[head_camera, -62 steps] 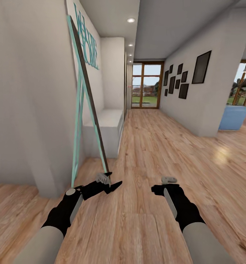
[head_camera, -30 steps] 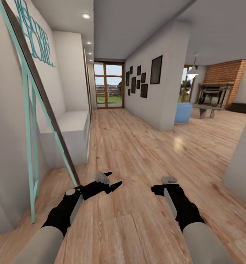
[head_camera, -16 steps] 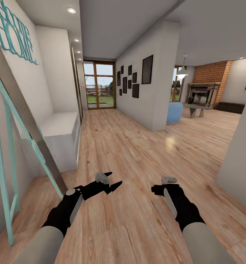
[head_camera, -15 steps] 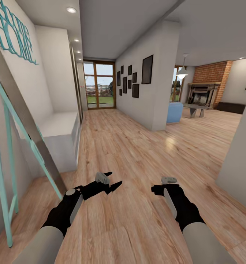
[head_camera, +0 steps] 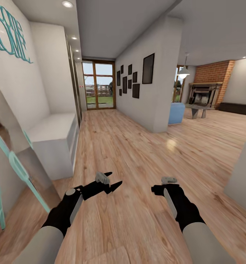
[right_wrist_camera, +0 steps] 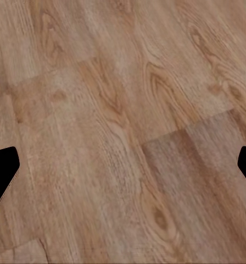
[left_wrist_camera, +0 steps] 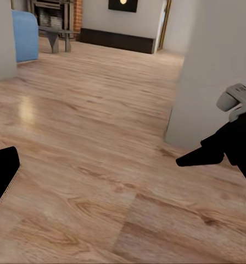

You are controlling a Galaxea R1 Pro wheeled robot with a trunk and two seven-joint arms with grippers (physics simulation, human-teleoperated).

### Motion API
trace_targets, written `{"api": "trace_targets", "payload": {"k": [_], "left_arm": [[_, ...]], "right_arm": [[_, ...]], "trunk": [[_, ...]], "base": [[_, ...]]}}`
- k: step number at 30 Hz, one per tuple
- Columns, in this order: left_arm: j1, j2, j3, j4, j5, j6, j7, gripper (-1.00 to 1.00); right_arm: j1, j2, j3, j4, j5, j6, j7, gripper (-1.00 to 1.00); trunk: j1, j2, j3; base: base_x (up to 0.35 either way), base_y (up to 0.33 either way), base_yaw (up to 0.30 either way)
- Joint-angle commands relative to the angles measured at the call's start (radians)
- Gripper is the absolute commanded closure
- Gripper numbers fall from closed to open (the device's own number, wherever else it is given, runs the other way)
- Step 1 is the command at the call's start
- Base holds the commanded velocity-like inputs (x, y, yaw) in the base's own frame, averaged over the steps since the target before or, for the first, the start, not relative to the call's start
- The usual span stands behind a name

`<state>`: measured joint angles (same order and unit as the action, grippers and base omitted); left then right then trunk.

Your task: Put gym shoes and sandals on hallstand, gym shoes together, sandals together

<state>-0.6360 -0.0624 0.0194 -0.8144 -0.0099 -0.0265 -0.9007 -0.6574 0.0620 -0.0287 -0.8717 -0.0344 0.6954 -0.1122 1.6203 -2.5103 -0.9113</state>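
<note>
The gym shoes and the sandals are out of view. The corridor floor [head_camera: 130, 154] of light-brown wood planks runs ahead of me. At its left wall stands the white hallstand [head_camera: 51, 141], its flat top bare. My left gripper [head_camera: 114, 179] hangs low over the floor in front of me, open and holding nothing; one dark finger [left_wrist_camera: 2, 179] of it appears in the left wrist view. My right gripper [head_camera: 154, 189] is beside it, also open and empty. In the right wrist view the right gripper [right_wrist_camera: 123, 165] spreads wide over bare planks.
A teal-framed mirror [head_camera: 22, 170] leans on the left wall, close to my left arm. A grey wall corner [head_camera: 243, 176] juts in at the right. Framed pictures [head_camera: 148, 68] hang on the middle wall. A glass door [head_camera: 98, 85] ends the corridor; a blue armchair [head_camera: 176, 113] sits to the right of the middle wall.
The whole view has shifted: the mirror and the hallstand have slid left and come closer, and the living room has opened at the right. Both arms hold the same pose.
</note>
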Motion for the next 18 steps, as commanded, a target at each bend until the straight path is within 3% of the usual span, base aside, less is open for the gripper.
{"api": "trace_targets", "payload": {"k": [1,9,18], "left_arm": [[-0.001,-0.001,0.002,0.001,-0.001,-0.003,-0.004,-1.0],[-0.001,-0.001,0.002,0.001,-0.001,-0.003,-0.003,-1.0],[-0.001,-0.001,0.002,0.001,-0.001,-0.003,-0.004,-1.0]], "right_arm": [[-0.001,0.001,-0.002,-0.001,-0.004,0.004,-0.004,-1.0],[-0.001,0.001,-0.002,-0.001,-0.004,0.005,-0.004,-1.0],[-0.001,0.001,-0.002,-0.002,-0.004,0.005,-0.004,-1.0]], "trunk": [[0.0,0.0,-0.001],[0.0,0.0,-0.001],[0.0,0.0,-0.001]], "base": [[0.344,0.0,0.0],[0.344,0.0,-0.03],[0.345,0.0,-0.253]]}}
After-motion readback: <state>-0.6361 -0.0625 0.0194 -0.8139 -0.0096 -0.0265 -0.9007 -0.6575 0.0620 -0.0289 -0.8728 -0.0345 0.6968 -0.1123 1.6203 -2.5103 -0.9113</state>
